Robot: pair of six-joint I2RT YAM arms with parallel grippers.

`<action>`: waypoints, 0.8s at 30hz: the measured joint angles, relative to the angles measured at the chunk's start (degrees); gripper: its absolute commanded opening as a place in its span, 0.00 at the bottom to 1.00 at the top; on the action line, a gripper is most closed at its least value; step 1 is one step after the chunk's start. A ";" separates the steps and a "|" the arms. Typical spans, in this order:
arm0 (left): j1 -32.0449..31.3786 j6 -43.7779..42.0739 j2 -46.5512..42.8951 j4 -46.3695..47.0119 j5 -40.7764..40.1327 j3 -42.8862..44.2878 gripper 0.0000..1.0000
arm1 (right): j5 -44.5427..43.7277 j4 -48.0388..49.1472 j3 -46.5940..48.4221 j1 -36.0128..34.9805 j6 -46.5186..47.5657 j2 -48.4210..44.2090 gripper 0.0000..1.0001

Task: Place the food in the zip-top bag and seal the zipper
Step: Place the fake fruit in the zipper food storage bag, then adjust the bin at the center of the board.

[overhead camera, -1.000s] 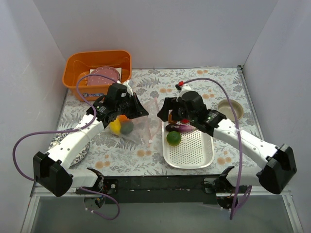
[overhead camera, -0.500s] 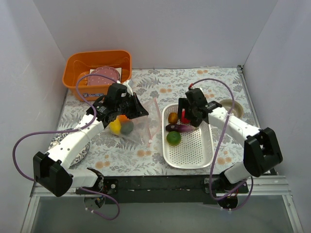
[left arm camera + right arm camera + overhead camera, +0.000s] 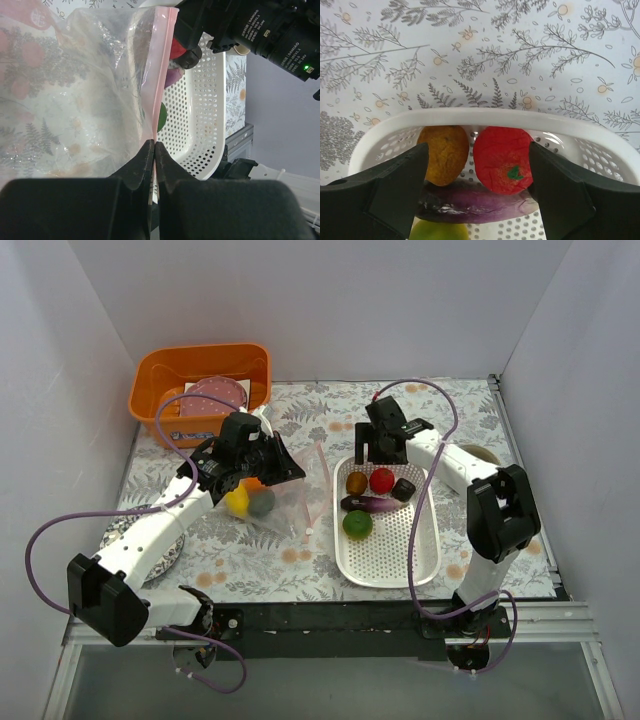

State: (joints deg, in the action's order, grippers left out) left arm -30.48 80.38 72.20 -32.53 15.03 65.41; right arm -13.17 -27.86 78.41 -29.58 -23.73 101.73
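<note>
Flowered tablecloth [image 3: 460,405] spreads everywhere. Left of centre sits the clear, crinkly bag [image 3: 285,498], its pink zipper [image 3: 162,60] running from far edge to near edge, mouth facing the white basket [image 3: 400,555]. There the left gripper [image 3: 153,150] pinches that zipper; the right gripper [image 3: 477,150] hangs spread over the basket's far rim, above tomato [image 3: 502,160] and eggplant [image 3: 470,205].

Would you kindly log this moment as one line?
left pincer: shut on zipper | right pincer: open above basket | zip-top bag: holds yellow piece, green piece | basket: five pieces
</note>
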 measured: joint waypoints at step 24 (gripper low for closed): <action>0.00 -0.09 -1.44 -0.11 -0.87 -0.13 0.00 | -0.94 0.87 7.04 2.64 4.59 8.09 0.89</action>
State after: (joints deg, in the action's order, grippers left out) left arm -30.48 80.29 70.76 -32.64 14.15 65.28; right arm -14.11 -26.98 85.45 -26.94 -19.14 109.82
